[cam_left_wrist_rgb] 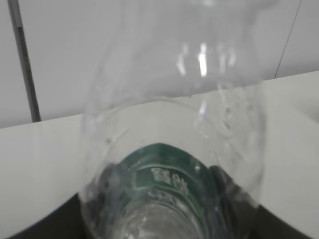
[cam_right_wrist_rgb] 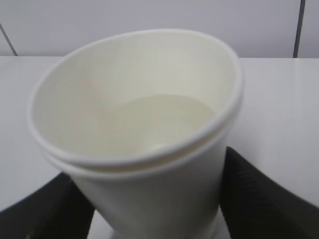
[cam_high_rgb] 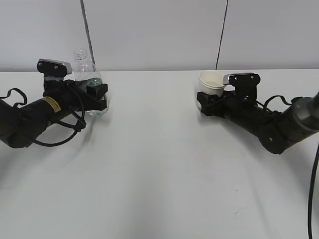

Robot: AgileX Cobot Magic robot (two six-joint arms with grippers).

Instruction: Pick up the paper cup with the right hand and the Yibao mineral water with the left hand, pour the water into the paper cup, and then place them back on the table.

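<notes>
The Yibao mineral water [cam_high_rgb: 85, 67], a clear uncapped bottle with a dark green label, stands upright at the back left of the white table [cam_high_rgb: 159, 169]. My left gripper [cam_high_rgb: 97, 97] is shut on its lower body. In the left wrist view the bottle [cam_left_wrist_rgb: 169, 124] fills the frame, with a dark finger on each side. The cream paper cup [cam_high_rgb: 210, 82] is at the back right, slightly tilted, and my right gripper [cam_high_rgb: 205, 104] is shut on its lower wall. In the right wrist view the cup [cam_right_wrist_rgb: 139, 114] shows a pale pool of liquid inside. Whether its base touches the table is hidden.
A white wall runs close behind the table, with two dark vertical lines [cam_high_rgb: 87, 30] [cam_high_rgb: 222, 30]. A black cable [cam_high_rgb: 314, 189] hangs at the right edge. Both arms lie low over the table at its far left and far right.
</notes>
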